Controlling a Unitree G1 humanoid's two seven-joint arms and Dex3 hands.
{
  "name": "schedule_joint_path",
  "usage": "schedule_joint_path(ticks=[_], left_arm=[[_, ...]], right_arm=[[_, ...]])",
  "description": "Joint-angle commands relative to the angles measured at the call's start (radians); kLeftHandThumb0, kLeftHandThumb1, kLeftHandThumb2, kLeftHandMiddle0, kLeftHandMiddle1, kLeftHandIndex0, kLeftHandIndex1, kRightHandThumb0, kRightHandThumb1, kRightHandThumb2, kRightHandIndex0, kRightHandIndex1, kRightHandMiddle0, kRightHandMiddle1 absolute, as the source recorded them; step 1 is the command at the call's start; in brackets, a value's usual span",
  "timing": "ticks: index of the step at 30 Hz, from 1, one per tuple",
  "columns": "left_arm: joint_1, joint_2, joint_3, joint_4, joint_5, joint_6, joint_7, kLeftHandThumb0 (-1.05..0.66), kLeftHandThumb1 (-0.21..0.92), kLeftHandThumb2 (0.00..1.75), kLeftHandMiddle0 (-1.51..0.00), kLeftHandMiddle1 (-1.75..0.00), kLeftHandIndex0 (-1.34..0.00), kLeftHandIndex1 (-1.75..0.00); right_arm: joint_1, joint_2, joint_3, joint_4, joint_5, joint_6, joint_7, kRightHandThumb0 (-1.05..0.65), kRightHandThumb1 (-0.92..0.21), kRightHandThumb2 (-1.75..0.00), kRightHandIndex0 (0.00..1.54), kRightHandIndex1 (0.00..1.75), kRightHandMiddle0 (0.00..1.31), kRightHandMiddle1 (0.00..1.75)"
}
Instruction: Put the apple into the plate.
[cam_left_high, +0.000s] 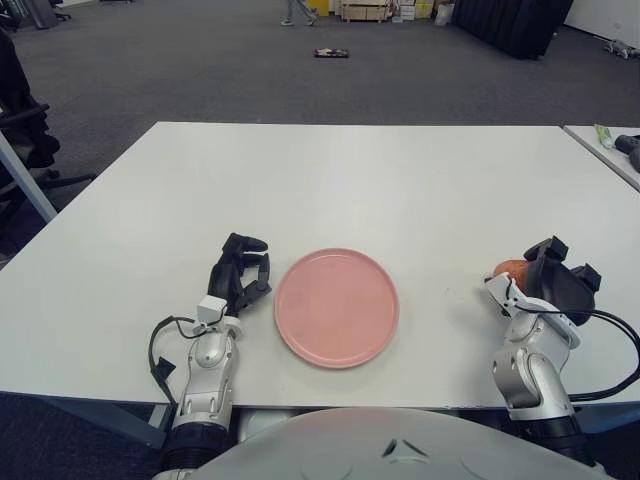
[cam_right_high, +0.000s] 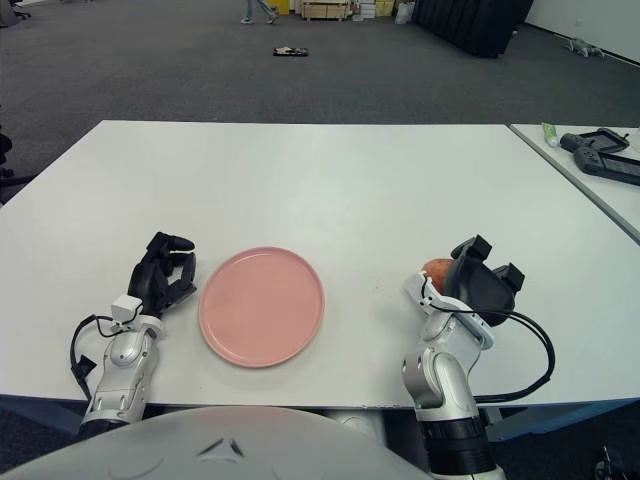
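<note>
A white table bears a pink plate near its front edge, with the left hand just beside the plate's left rim, fingers loosely curled and holding nothing. Well right of the plate, the right hand curls around the apple, which shows at the hand's left side.

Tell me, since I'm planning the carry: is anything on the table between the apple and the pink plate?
Nothing visible. The apple sits in the right hand, well right of the plate, with only bare white table between them. The left hand shows beside the plate's left edge, off that path.
</note>
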Motion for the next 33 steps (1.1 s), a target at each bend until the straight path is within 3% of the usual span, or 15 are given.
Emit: schedule_joint_path(ticks=[1,2,3,5,10,16,25,33], left_arm=[[0.020,0.007,0.015,0.051,-0.011,0.034,-0.006,-0.39,0.65,0.90,-0.57,-1.75,-0.36,-1.75],[0.019,0.008,0.016,0.053,-0.013,0.034,-0.007,-0.39,0.65,0.90,-0.57,-1.75,-0.36,-1.75],[0.019,0.008,0.018,0.055,-0.014,0.033,-0.008,-0.39,0.65,0.90,-0.57,-1.75,-0.36,-1.75],[0.016,0.008,0.021,0.059,-0.014,0.031,-0.008,-0.39,0.65,0.90,-0.57,-1.75,-0.36,-1.75],[0.012,0.006,0.028,0.068,-0.015,0.023,-0.008,-0.39,0.65,0.90,-0.58,-1.75,-0.36,-1.75],[0.007,0.004,0.035,0.074,-0.019,0.016,-0.010,-0.39,0.66,0.89,-0.57,-1.75,-0.35,-1.75],[0.005,0.003,0.040,0.074,-0.020,0.018,-0.010,-0.39,0.66,0.88,-0.57,-1.75,-0.35,-1.75],[0.003,0.003,0.043,0.073,-0.020,0.022,-0.007,-0.39,0.66,0.88,-0.57,-1.75,-0.35,-1.75]], right_arm=[[0.001,0.004,-0.014,-0.025,-0.024,0.015,-0.019,-0.48,-0.32,-1.28,0.19,1.74,0.59,1.73],[0.005,0.003,-0.015,-0.031,-0.023,0.011,-0.020,-0.31,-0.26,-1.36,0.32,1.73,0.63,1.74],[0.009,0.001,-0.018,-0.038,-0.019,0.005,-0.021,-0.25,-0.23,-1.39,0.37,1.73,0.65,1.74],[0.019,-0.009,-0.027,-0.053,-0.003,-0.020,-0.024,-0.11,-0.12,-1.53,0.61,1.71,0.65,1.74],[0.032,-0.018,-0.059,-0.059,0.037,-0.091,-0.057,-0.02,0.03,-1.70,0.85,1.71,0.66,1.75],[0.049,-0.006,-0.096,-0.071,0.074,-0.162,-0.103,-0.01,0.06,-1.74,0.89,1.73,0.68,1.75],[0.057,0.068,-0.125,-0.106,0.117,-0.207,-0.187,0.00,0.06,-1.74,0.92,1.70,0.66,1.75],[0.047,0.086,-0.147,-0.092,0.148,-0.262,-0.247,0.00,0.06,-1.73,0.92,1.68,0.66,1.75]])
